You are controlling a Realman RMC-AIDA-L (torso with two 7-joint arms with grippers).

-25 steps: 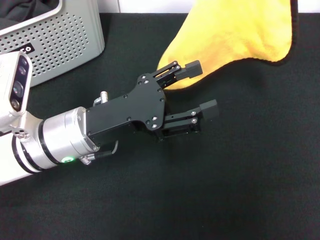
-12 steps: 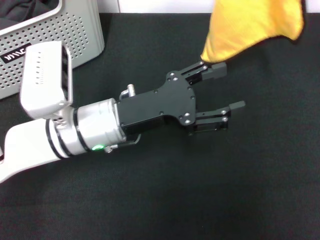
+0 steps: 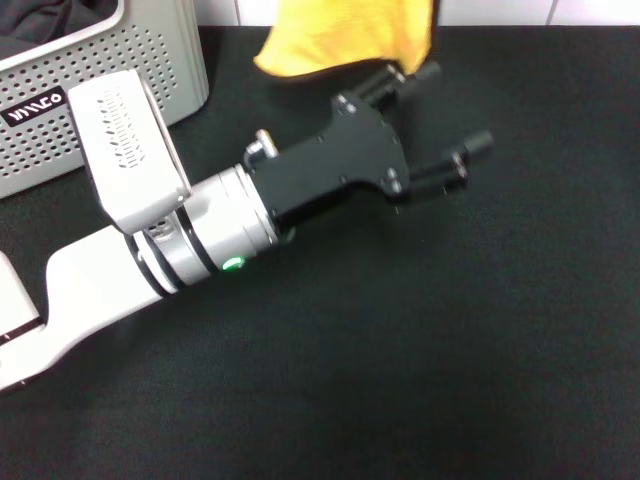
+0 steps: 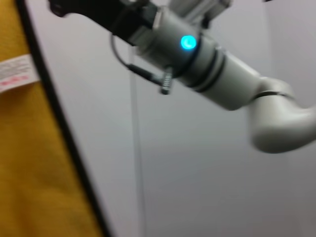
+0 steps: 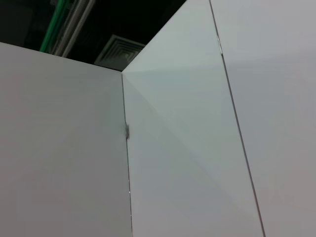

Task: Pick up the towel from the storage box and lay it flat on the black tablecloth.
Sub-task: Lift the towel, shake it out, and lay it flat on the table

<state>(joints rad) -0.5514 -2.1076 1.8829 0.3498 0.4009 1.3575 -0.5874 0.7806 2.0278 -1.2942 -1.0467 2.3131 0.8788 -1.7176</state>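
The yellow towel [image 3: 340,35] hangs in the air at the far edge of the black tablecloth [image 3: 450,330], its top cut off by the picture. My left gripper [image 3: 452,108] is open just below and right of the towel's lower edge, one finger [image 3: 425,72] close to the cloth. In the left wrist view the towel [image 4: 29,148] shows its black edging and white label [image 4: 17,74]. That view also shows the right arm [image 4: 207,64] overhead, its dark gripper [image 4: 94,12] cut off by the frame. The storage box [image 3: 100,90] stands at the far left.
Dark black fabric [image 3: 40,20] lies inside the box. A white wall runs behind the table's far edge. The right wrist view shows only white walls and a ceiling. The left arm's white forearm [image 3: 110,280] crosses the near left of the cloth.
The hanging towel has swung from the far right to the far middle-left. My left gripper has followed it farther away and turned, still open.
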